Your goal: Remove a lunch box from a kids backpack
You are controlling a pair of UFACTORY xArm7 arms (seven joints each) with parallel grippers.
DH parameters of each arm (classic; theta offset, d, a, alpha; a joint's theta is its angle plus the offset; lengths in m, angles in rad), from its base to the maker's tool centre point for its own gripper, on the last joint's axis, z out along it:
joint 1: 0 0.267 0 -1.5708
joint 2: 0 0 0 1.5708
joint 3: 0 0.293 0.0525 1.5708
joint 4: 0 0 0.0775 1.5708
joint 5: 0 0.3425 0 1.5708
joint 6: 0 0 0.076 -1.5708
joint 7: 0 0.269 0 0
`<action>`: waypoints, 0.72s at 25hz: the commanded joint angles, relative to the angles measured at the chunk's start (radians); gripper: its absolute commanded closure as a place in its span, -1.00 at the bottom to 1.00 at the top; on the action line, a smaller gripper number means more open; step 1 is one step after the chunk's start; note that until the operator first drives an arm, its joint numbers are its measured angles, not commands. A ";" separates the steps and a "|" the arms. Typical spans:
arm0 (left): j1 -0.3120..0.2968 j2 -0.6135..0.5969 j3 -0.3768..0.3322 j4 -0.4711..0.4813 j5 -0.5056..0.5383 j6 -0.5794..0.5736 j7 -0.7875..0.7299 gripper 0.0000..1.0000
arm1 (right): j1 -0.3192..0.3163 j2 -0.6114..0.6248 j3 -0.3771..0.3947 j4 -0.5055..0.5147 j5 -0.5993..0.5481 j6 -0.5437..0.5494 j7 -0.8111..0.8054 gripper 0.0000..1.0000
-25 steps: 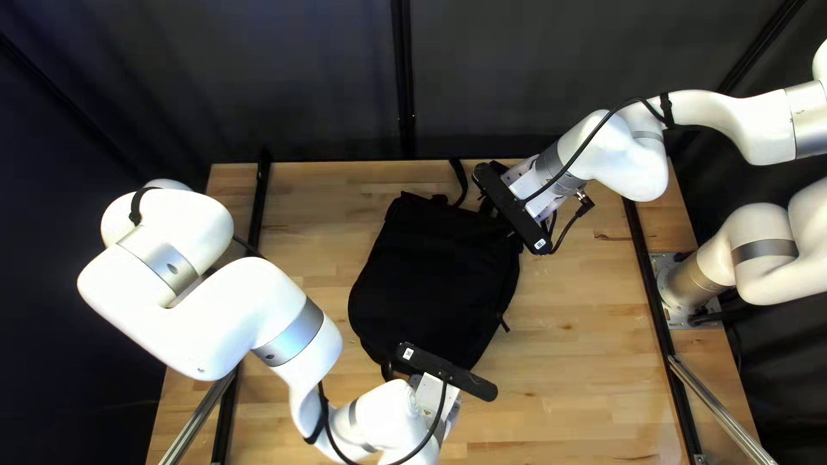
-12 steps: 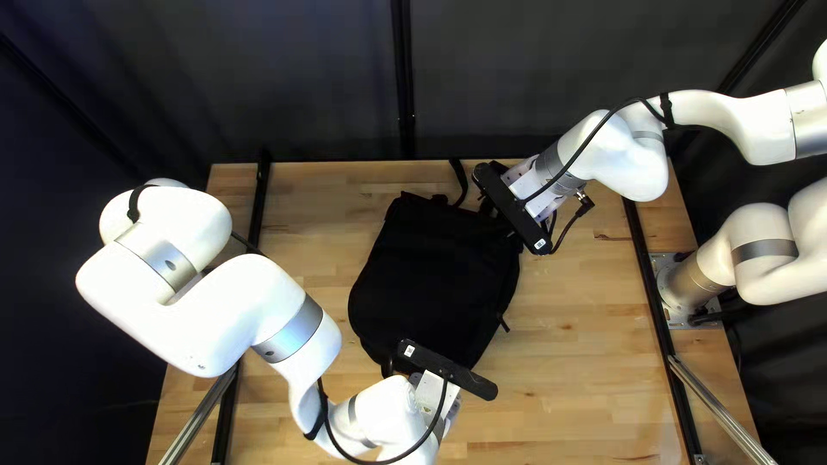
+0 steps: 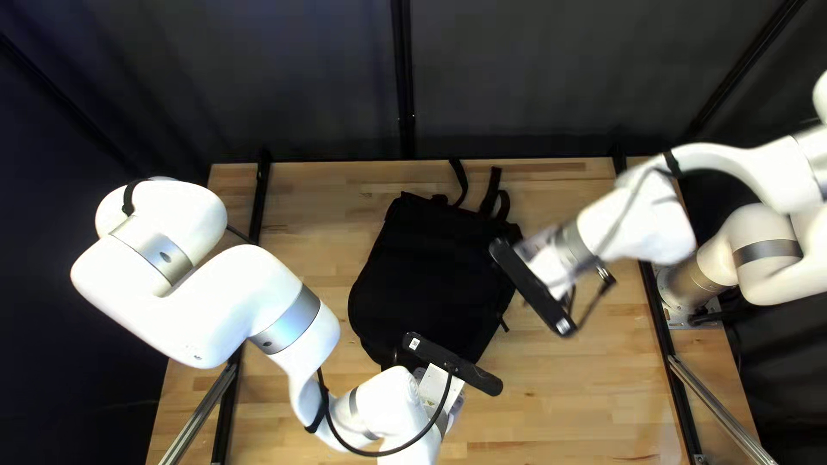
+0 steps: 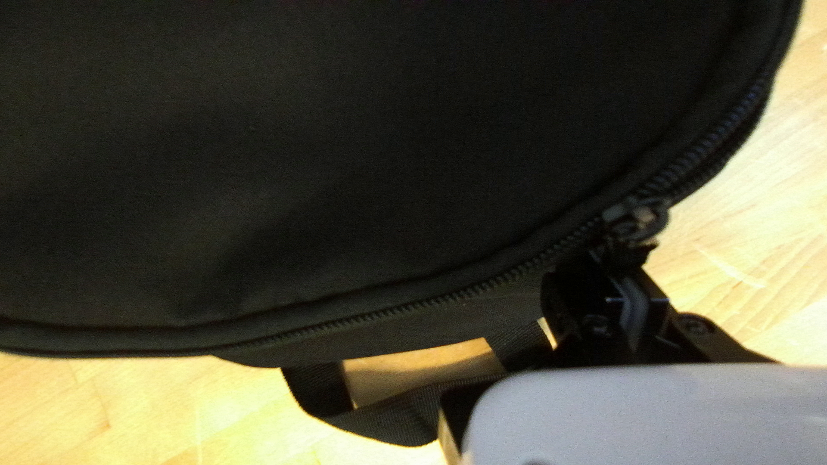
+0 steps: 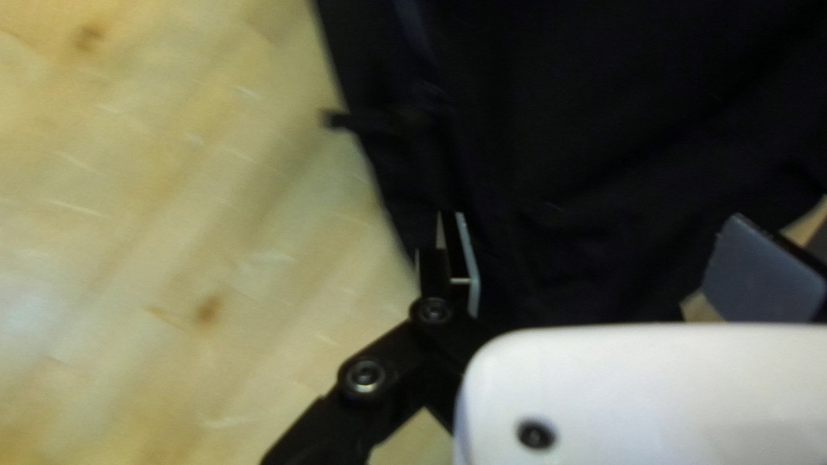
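Note:
A black backpack lies flat on the table, with its curved zipper edge by my left gripper. At its right side, my right gripper hangs over the edge. In the left wrist view, my left gripper is closed on the zipper pull, at the curved seam of the backpack. Seen from the right wrist, my right gripper has its fingers wide apart above the dark backpack, holding nothing. No lunch box can be seen.
Straps extend from the backpack toward the far edge of the wooden table. A webbing loop lies beside my left gripper. Dark rails run along both table sides, and a dark curtain hangs behind.
My right arm has swung away from the backpack's far right corner toward the near edge and right, uncovering straps there. My left gripper has shifted slightly right and toward the far edge.

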 commanded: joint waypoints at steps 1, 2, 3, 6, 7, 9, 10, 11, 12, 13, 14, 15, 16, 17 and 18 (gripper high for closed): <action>-0.005 -0.002 -0.001 -0.002 0.000 0.010 -0.002 1.00 | -0.055 0.058 0.111 -0.002 -0.105 -0.085 0.124 -1.00; -0.006 -0.002 -0.002 0.001 -0.001 0.013 0.000 1.00 | -0.071 0.067 0.134 -0.001 -0.132 -0.098 0.150 -1.00; -0.006 -0.001 -0.002 0.003 -0.002 0.015 0.004 1.00 | -0.108 0.081 0.179 -0.004 -0.191 -0.129 0.203 -1.00; -0.005 -0.002 -0.002 0.001 0.000 0.015 0.006 1.00 | -0.258 0.112 0.332 -0.008 -0.417 -0.211 0.376 -1.00; -0.006 -0.002 -0.002 0.000 0.000 0.015 0.006 1.00 | -0.295 0.113 0.370 -0.006 -0.472 -0.220 0.416 -1.00; -0.006 -0.003 -0.001 -0.005 0.004 0.012 0.002 1.00 | -0.379 0.100 0.460 0.000 -0.609 -0.231 0.504 -1.00; -0.008 -0.003 -0.001 -0.010 0.006 0.010 -0.003 1.00 | -0.398 0.094 0.483 0.004 -0.642 -0.230 0.525 -1.00; -0.008 -0.004 -0.001 -0.012 0.007 0.009 -0.006 1.00 | -0.427 0.087 0.518 0.012 -0.699 -0.221 0.558 -1.00; -0.009 -0.005 -0.002 -0.014 0.007 0.009 -0.007 1.00 | -0.444 0.088 0.540 0.019 -0.729 -0.212 0.577 -1.00; -0.011 -0.007 -0.002 -0.018 0.008 0.010 -0.010 1.00 | -0.473 0.093 0.579 0.036 -0.788 -0.191 0.615 -1.00; -0.011 -0.008 -0.002 -0.020 0.008 0.010 -0.011 1.00 | -0.492 0.096 0.604 0.044 -0.824 -0.179 0.636 -1.00; -0.012 -0.009 -0.002 -0.024 0.009 0.009 -0.013 1.00 | -0.510 0.097 0.624 0.049 -0.852 -0.172 0.653 -1.00; -0.012 -0.010 -0.002 -0.025 0.010 0.009 -0.014 1.00 | -0.528 0.097 0.642 0.052 -0.884 -0.171 0.674 -1.00; -0.012 -0.009 -0.002 -0.025 0.010 0.009 -0.014 1.00 | -0.538 0.095 0.652 0.053 -0.898 -0.171 0.683 -1.00; -0.012 -0.009 -0.002 -0.026 0.010 0.009 -0.015 1.00 | -0.569 0.112 0.677 0.067 -0.952 -0.165 0.718 -1.00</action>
